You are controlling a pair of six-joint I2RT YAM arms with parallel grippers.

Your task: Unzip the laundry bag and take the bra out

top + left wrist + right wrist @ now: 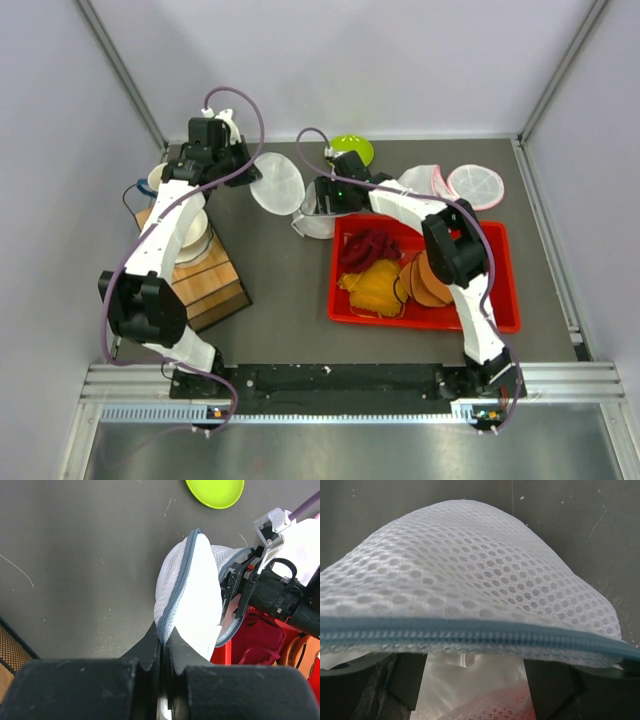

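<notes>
left gripper point(162, 636): clamped on laundry bag point(196, 595) rim | right gripper point(476, 680): spread wide, holding nothing | zipper point(470, 632): crosswise, just over right jaws

You're looking at a white laundry bag point(470, 565) of honeycomb mesh, its zip point(470, 632) a grey-blue band. Your worktop point(290, 270) is dark grey and the tray point(505, 300) bright red, with a dark red cloth point(368, 247), a yellow cloth point(375, 288) and an orange cloth point(428, 280). The dish point(352, 149) is lime green.
</notes>
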